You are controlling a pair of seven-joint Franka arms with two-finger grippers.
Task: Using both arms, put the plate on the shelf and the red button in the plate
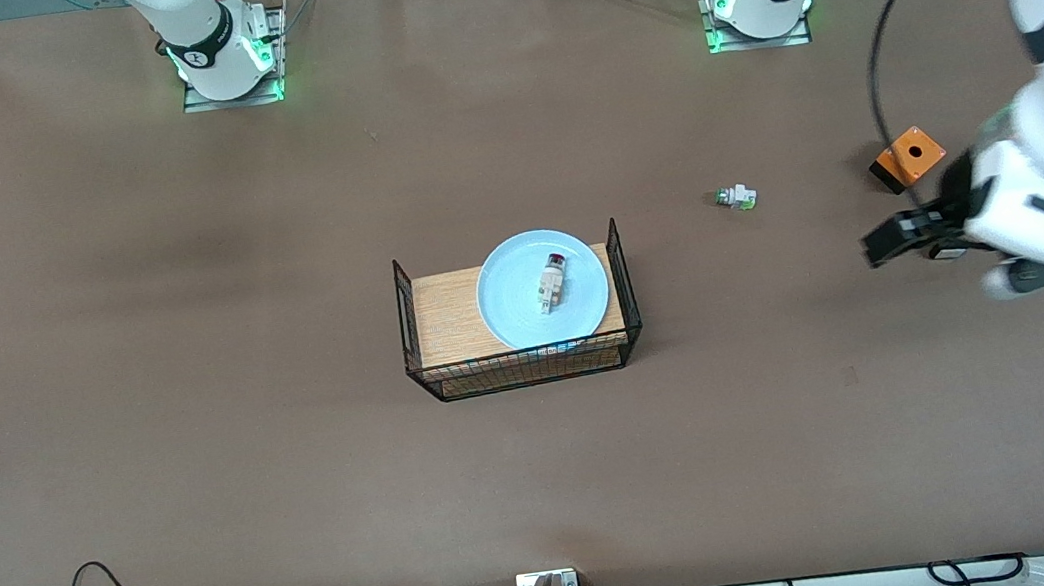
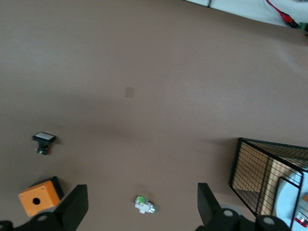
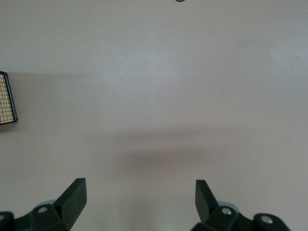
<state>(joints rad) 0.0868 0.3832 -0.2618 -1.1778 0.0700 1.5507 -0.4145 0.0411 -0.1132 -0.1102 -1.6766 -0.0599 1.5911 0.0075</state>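
So, starting closest to the front camera: the wire rack (image 1: 519, 318) with the wooden top sits mid-tabletop (image 1: 201, 456), and the plate (image 1: 515, 314) rests on that wooden top, shifted toward my left arm's end of the rack. The red button (image 1: 552, 284) is lying on its side in the plate, red cap pointing toward my bases, pretty much in the middle of the pale blue. My left gripper (image 1: 913, 239) hangs in the air over bare tabletop out at the left arm's end, well apart from the rack, and its fingers (image 2: 72, 209) are spread wide with nothing between them. In the left wrist view I can see a corner of the rack and a sliver of the plate at the edge. A bit farther from the front camera than the rack, the small white-green part (image 1: 735, 197) lies on the tabletop by itself, between the rack and the orange box (image 1: 909, 156), which has a round hole in its top face. The left wrist view also catches a little black button with a white face (image 2: 44, 141) near that box. My right gripper (image 3: 139, 204) is over plain tabletop, fingers (image 3: 72, 199) released and wide apart, with only a corner of the rack showing.
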